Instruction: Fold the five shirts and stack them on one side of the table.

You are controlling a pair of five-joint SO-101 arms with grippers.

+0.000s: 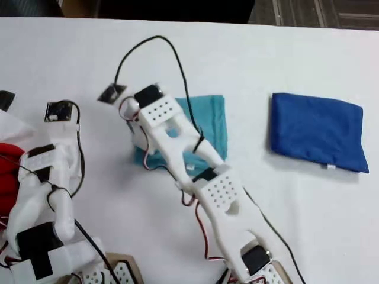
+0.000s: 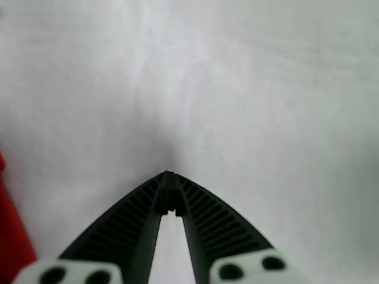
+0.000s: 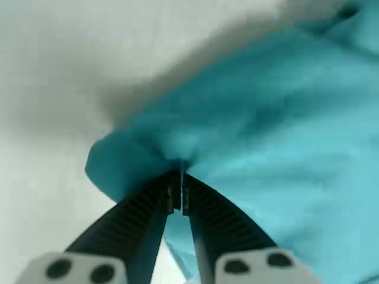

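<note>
A teal shirt (image 1: 210,118) lies partly folded mid-table. My right gripper (image 1: 140,139) is at its near left corner, shut on a pinch of the teal shirt (image 3: 266,118); the right wrist view has the closed tips (image 3: 179,177) biting into the cloth's edge. A folded blue shirt (image 1: 317,131) rests flat at the right. At the left edge a red shirt (image 1: 9,171) and a white shirt (image 1: 12,127) lie bunched. My left gripper (image 1: 62,139) stands beside them over white surface, its tips (image 2: 169,180) shut with nothing seen between them. A strip of red shirt (image 2: 9,236) borders that view.
Black cables (image 1: 177,59) loop over the table behind the right arm and cross the teal shirt. A small black camera module (image 1: 112,93) hangs left of the right arm's wrist. Bare white table (image 1: 266,53) stretches along the far side.
</note>
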